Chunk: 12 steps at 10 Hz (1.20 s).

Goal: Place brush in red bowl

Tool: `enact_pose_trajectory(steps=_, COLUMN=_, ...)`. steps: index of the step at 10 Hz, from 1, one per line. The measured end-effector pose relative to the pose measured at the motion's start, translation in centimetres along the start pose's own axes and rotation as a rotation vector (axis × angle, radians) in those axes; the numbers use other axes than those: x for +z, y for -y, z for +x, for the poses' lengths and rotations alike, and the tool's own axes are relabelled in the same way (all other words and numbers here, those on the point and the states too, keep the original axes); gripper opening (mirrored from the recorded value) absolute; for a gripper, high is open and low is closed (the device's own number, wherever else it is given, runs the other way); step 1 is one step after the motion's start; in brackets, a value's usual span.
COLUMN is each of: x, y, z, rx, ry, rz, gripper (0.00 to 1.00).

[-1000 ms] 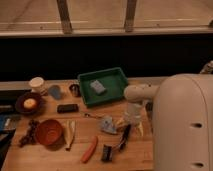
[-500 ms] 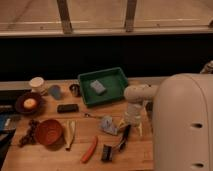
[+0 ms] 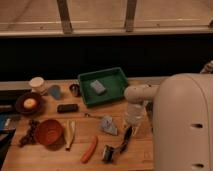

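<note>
The brush (image 3: 119,144) lies on the wooden table (image 3: 95,162) at the front right. Its dark bristle head points to the front left and its black handle runs up to the right. My gripper (image 3: 132,122) hangs from the white arm and points down right over the handle's far end. Whether it touches the handle I cannot tell. The red bowl (image 3: 48,132) stands empty at the front left, well left of the brush.
An orange-red stick (image 3: 90,149) and a yellowish strip (image 3: 70,134) lie between bowl and brush. A grey-blue crumpled thing (image 3: 107,125) lies by the gripper. A green tray (image 3: 117,91), black block (image 3: 67,107), dark bowl with yellow ball (image 3: 29,103), cup (image 3: 36,84) and small can (image 3: 75,90) stand behind.
</note>
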Motion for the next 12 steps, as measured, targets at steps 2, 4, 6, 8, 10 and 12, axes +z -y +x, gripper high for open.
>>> enact_pose_trajectory(steps=2, x=-0.6, y=-0.3, z=-0.1, rx=-0.004, ry=0.014, rz=0.001, gripper=0.0)
enact_pose_trajectory(steps=4, x=-1.8, y=-0.7, z=-0.3, rx=-0.008, ry=0.041, rz=0.003, gripper=0.0)
enact_pose_trajectory(steps=6, x=-4.1, y=-2.0, z=-0.7, rx=-0.023, ry=0.083, rz=-0.001, gripper=0.0)
enact_pose_trajectory(steps=8, x=-6.8, y=-3.1, z=-1.1, rx=-0.037, ry=0.122, rz=-0.015, gripper=0.0)
enact_pose_trajectory(steps=10, x=-10.2, y=-4.8, z=-1.2, rx=-0.055, ry=0.171, rz=-0.029, gripper=0.0)
enact_pose_trajectory(steps=12, x=-13.4, y=-6.8, z=-1.3, rx=-0.07, ry=0.217, rz=-0.039, gripper=0.0)
